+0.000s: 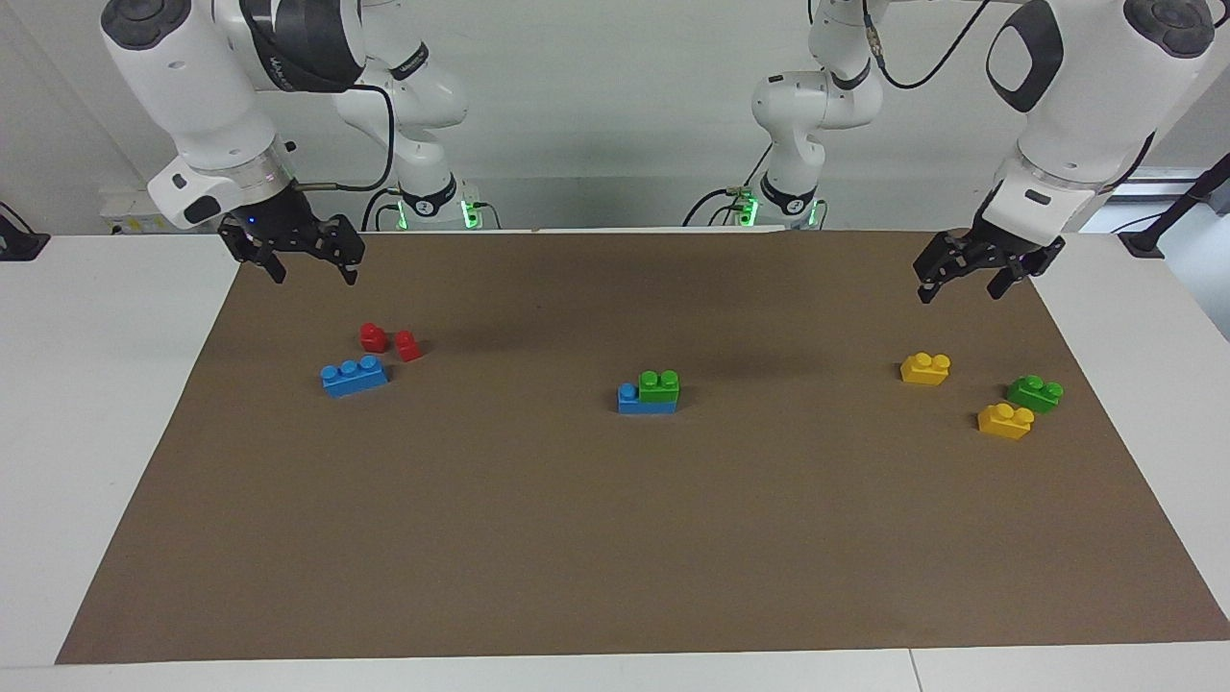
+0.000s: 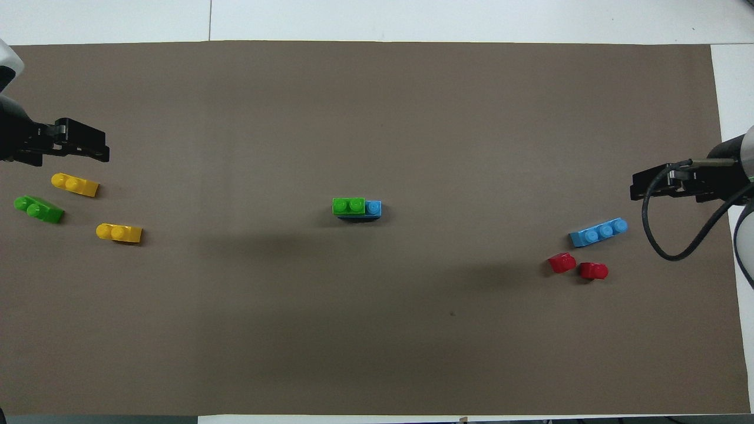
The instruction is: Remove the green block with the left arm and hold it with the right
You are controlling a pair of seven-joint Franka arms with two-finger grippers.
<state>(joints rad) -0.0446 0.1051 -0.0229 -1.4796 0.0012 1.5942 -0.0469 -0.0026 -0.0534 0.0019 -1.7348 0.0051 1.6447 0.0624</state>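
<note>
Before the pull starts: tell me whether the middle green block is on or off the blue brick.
On. The green block sits stacked on the blue brick, covering all but one stud.

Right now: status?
Left gripper and right gripper open, raised, empty. Green block seated on blue brick, mid-mat. Nothing in the way.

We see two white jointed arms, left arm (image 1: pixel 1076 125) and right arm (image 1: pixel 192 106), with dark grey joint covers, black cables, green-lit bases.
</note>
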